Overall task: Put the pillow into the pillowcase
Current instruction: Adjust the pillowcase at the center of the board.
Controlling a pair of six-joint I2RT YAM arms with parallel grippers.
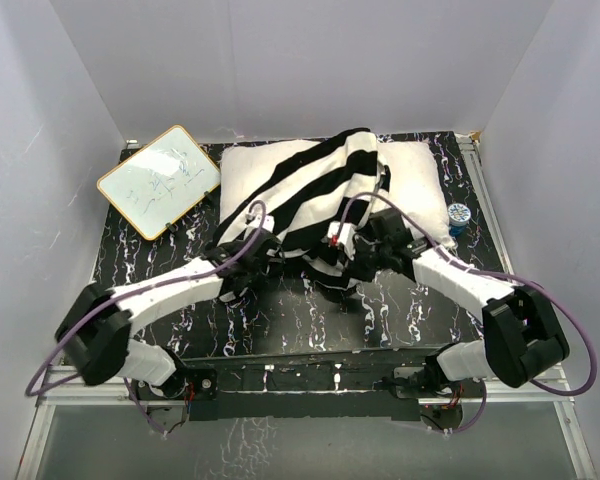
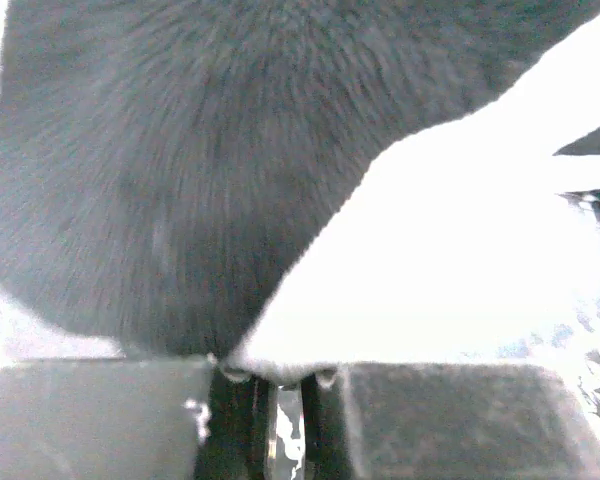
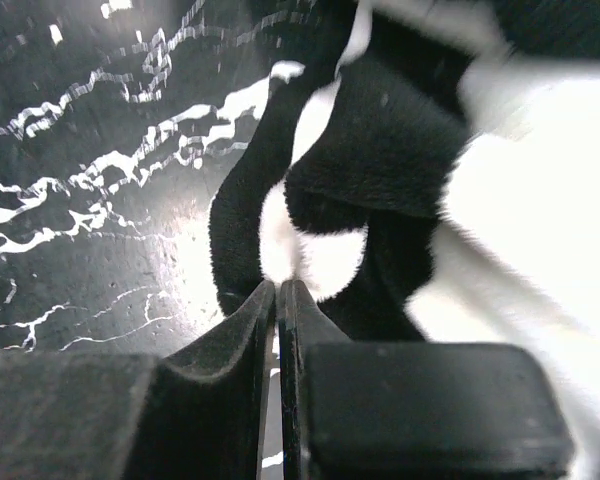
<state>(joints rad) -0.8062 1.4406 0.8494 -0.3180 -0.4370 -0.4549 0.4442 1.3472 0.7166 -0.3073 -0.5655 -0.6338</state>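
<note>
The pillow (image 1: 420, 170) lies across the far middle of the black, white-veined table (image 1: 310, 310), its plain white corners showing at the left and right ends. The pillowcase (image 1: 320, 190) is draped over the middle of it, with the black and white stripes running from the far edge down over the near side, where the cloth bunches on the tabletop. Both arms reach in from the near edge and meet at that bunched near hem. The left gripper (image 1: 272, 250) is at the left part of the hem, and in its wrist view the left gripper (image 2: 288, 385) has its jaws pressed together on an edge of the pillowcase (image 2: 180, 180), just where a black stripe meets white. The right gripper (image 1: 338, 250) is just beside it to the right; seen close, the right gripper (image 3: 278, 295) is likewise closed, pinching a small fold of the pillowcase (image 3: 380, 150) just above the table (image 3: 100, 200). A small whiteboard (image 1: 160, 180) with a yellow frame lies at the far left corner, apart from the pillow, and a little blue-capped bottle (image 1: 459, 218) stands just beside the pillow's right end
</note>
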